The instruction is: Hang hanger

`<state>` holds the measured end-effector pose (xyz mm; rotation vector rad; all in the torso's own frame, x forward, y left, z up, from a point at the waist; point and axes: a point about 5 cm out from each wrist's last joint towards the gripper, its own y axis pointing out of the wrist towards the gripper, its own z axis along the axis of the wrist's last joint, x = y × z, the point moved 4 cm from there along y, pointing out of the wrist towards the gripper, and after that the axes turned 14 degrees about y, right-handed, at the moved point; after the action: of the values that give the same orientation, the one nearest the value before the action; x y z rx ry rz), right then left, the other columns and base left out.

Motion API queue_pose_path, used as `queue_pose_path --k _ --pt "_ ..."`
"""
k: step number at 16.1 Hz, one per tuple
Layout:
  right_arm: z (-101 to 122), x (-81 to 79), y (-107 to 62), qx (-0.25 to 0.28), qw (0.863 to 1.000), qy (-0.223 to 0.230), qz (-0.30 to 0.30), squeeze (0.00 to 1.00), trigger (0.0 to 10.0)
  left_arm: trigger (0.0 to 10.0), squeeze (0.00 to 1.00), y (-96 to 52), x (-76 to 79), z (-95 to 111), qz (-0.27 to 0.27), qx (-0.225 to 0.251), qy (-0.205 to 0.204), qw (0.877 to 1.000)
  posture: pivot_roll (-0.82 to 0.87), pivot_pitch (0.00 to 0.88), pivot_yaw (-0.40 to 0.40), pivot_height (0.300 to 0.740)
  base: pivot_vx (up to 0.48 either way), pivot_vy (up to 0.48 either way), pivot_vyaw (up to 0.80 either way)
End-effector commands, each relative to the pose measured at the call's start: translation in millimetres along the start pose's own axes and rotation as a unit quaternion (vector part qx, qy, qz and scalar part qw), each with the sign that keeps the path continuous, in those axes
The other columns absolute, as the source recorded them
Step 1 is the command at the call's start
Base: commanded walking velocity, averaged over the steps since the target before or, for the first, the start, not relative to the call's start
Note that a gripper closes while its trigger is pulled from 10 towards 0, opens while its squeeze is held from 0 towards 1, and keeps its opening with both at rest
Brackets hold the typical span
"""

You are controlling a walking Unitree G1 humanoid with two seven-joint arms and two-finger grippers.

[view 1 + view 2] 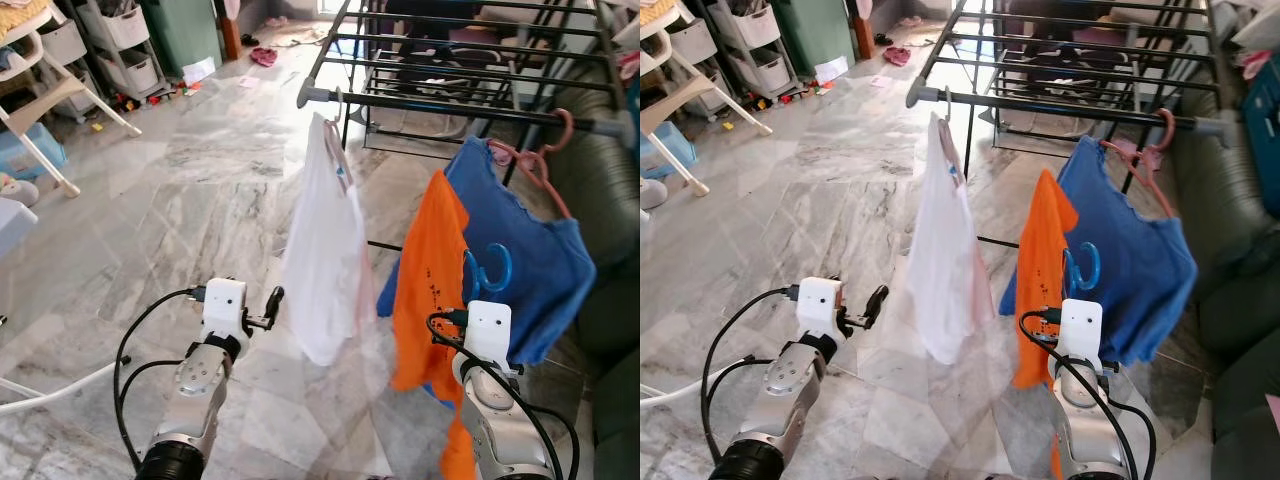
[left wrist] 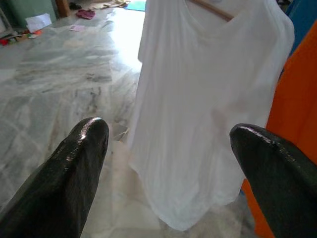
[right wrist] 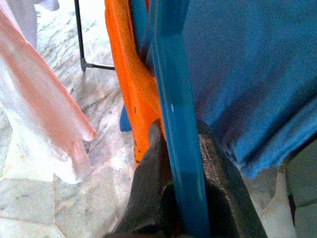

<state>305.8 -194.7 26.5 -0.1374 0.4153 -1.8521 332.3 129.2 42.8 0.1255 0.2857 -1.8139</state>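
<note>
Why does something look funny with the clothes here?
The orange shirt isn't on the drying rack yet: the right gripper holds its blue hanger below the bar. The white shirt and blue shirt hang properly.

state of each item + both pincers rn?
left pincer: open, holding nothing, facing the white shirt
right pincer: shut on blue hanger
blue hanger: held up, not yet on the rack
orange shirt: on the blue hanger
white shirt: hung on rack
blue shirt: hung on rack by pink hanger
</note>
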Motion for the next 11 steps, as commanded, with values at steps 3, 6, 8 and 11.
queue_pose_path --k 3,6,8,11 --pt "27 -3.3 1.6 0.042 0.999 0.012 -0.002 0.00 10.0 10.0 0.00 0.2 1.4 2 -0.011 0.002 -0.006 1.000 -0.09 0.168 0.033 0.740 0.420 0.000 0.00" --pt "32 1.2 3.9 0.038 0.999 0.010 -0.023 0.00 10.0 10.0 0.00 -0.3 2.1 1 -0.013 0.001 -0.009 1.000 -0.09 0.168 0.033 0.740 0.424 0.000 0.00" --pt "35 3.9 5.1 0.028 0.999 0.020 -0.040 0.00 10.0 10.0 0.00 -0.6 3.3 1 -0.017 0.001 -0.010 1.000 -0.10 0.167 0.035 0.740 0.424 0.000 0.00" --pt "39 -0.7 4.7 0.028 0.999 0.018 -0.033 0.00 10.0 10.0 0.00 -0.5 4.8 0 -0.019 -0.002 -0.011 1.000 -0.10 0.166 0.035 0.740 0.410 0.000 0.00"
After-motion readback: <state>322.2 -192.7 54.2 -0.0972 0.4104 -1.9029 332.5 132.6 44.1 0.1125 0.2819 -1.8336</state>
